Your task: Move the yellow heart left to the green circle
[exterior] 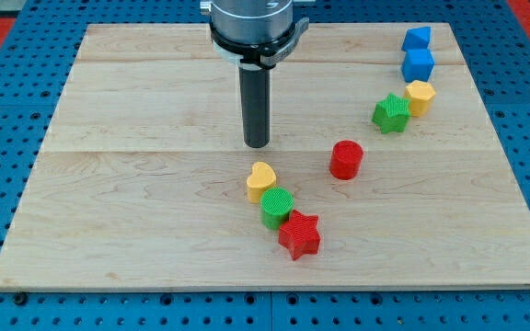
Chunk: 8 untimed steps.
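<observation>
Crowding the green circle (277, 206): yellow heart (260, 180), red star (299, 234).

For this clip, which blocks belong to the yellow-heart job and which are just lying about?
Job:
- yellow heart, touching the green circle's upper left
- green circle
- my tip, above the heart, apart from it

Lying about:
- red star
- red cylinder
- green star
- yellow block
- two blue blocks
</observation>
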Each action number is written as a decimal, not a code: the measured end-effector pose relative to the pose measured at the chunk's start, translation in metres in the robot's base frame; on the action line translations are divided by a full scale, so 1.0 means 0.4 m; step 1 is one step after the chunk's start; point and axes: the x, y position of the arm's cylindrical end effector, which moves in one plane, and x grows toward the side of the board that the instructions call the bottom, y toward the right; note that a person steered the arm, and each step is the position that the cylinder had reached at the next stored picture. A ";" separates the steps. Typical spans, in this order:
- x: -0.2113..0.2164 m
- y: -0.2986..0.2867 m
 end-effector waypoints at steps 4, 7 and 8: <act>0.113 0.000; 0.238 0.000; 0.266 0.000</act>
